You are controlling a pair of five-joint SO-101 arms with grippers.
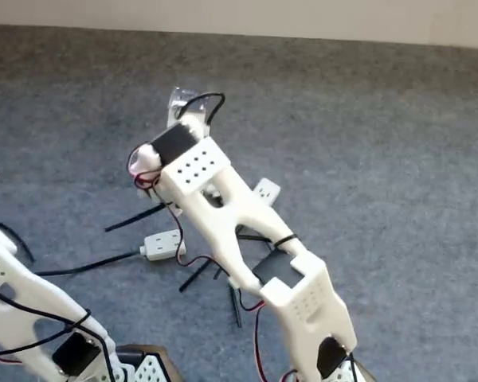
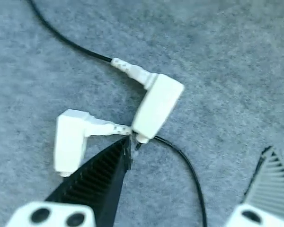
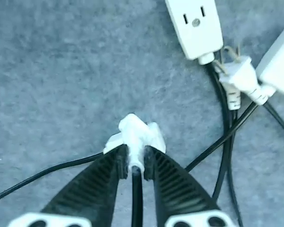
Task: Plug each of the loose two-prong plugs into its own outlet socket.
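Up above the grey carpet point(image 3: 61, 71), the white two-prong plug point(image 3: 135, 132) sits clamped in the right gripper point(image 3: 135, 153), with an outlet socket point(image 3: 194, 21) near. It is judged light, rigid and smooth: hold the flat sides and mind drag from its black cord point(image 3: 136, 189). The left gripper point(image 2: 197, 146) has its jaws apart.

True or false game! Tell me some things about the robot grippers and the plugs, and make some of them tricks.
1. The right gripper holds a white plug. True.
2. That plug is already in a socket. False: it is apart from the socket, with bare carpet between them.
3. The left gripper is shut. False: its fingers are wide apart and hold nothing.
4. The held plug's cord is black. True.
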